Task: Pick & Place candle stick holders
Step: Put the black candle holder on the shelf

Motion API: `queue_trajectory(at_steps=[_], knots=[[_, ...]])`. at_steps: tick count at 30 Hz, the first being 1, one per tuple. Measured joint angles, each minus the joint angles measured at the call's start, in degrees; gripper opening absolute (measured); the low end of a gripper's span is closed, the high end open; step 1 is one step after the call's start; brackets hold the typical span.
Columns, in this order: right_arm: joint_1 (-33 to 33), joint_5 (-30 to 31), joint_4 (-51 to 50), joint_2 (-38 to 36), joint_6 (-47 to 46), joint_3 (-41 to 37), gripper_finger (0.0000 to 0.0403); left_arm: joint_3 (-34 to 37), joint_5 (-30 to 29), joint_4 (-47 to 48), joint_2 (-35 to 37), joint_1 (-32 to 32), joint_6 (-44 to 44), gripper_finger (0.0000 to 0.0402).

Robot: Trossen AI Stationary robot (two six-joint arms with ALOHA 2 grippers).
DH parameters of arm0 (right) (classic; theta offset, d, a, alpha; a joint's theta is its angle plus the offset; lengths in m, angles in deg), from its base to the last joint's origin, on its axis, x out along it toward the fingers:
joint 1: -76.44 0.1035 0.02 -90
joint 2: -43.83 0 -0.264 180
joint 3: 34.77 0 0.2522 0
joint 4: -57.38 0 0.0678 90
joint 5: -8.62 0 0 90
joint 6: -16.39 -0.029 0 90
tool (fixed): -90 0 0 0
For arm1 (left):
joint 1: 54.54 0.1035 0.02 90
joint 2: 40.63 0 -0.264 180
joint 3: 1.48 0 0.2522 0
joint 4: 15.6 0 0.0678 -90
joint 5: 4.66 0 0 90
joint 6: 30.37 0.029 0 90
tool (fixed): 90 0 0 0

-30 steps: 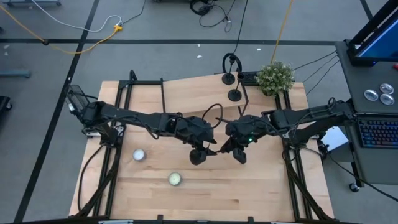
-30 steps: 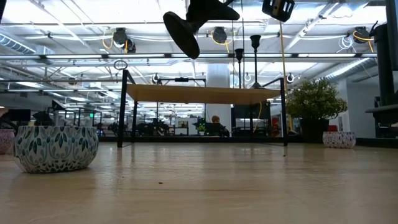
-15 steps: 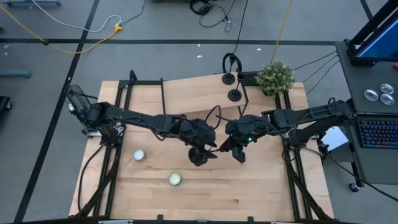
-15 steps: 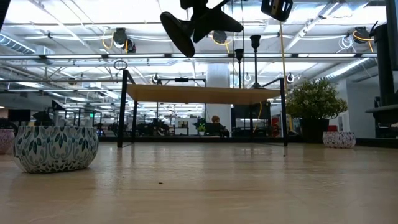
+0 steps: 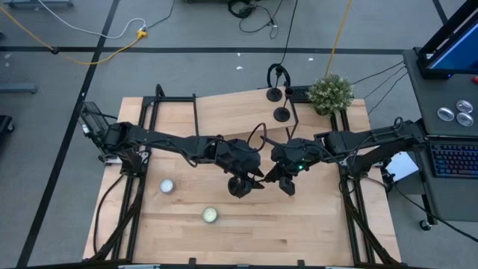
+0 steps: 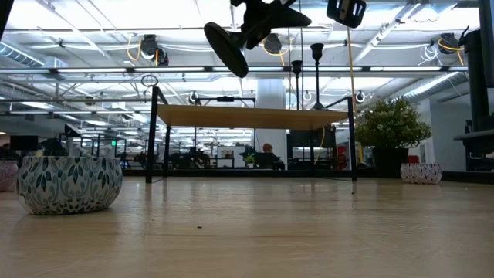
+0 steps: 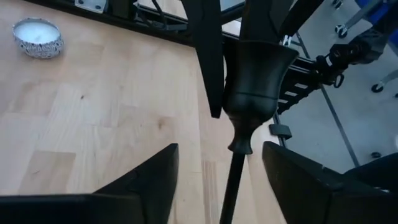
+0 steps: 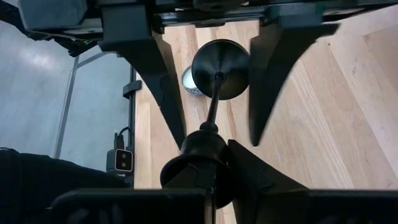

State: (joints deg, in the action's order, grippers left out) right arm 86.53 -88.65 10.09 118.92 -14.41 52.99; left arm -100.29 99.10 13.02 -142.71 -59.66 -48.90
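The held candle stick holder is hanging in the air just in front of the raised wooden shelf. It is lying tilted, with its round base facing the left arm and its small cup facing the right arm. It is looking like rigid black metal: light, stiff and probably smooth, with most of its weight in the base. The thin stem is the natural place to clamp, though it may be pivoting under that base unless the fingers are biting close to the cup or the base.

The right gripper is clamping the cup end, its fingers closed tight on it. The left gripper is straddling the stem with its fingers parted, showing a gap on both sides, so it is not gripping yet. This is reading as a hand-over between the two arms.

Two more candle stick holders are standing upright on the shelf, at its end nearest the potted plant.

As for containers, the held cup's inside is not showing, so whether it is carrying anything cannot be told. Two tealight candles are sitting on the table in front of the shelf, on the left arm's side. Each is a patterned tin holding pale wax.
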Motion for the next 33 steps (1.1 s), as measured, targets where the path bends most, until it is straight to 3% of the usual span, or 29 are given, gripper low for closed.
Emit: queue_trajectory(at_steps=[13,19,28,33], knots=[[0.00,-0.28,-0.05,-0.02,0.23,0.00,0.0011,0.04,4.00,-0.44,0.00,0.92,1.53,0.0018],[0.00,-0.26,0.05,-0.04,1.11,0.00,0.0016,0.04,4.81,-0.38,0.02,1.13,2.11,0.0016],[-0.02,0.33,-1.15,-0.51,-1.08,-0.04,0.0121,0.06,4.41,1.20,0.02,1.24,1.75,0.0014],[-0.02,-0.28,-3.17,-2.73,-1.67,-0.07,0.0152,0.06,3.66,5.03,0.03,1.30,1.64,0.0013]])
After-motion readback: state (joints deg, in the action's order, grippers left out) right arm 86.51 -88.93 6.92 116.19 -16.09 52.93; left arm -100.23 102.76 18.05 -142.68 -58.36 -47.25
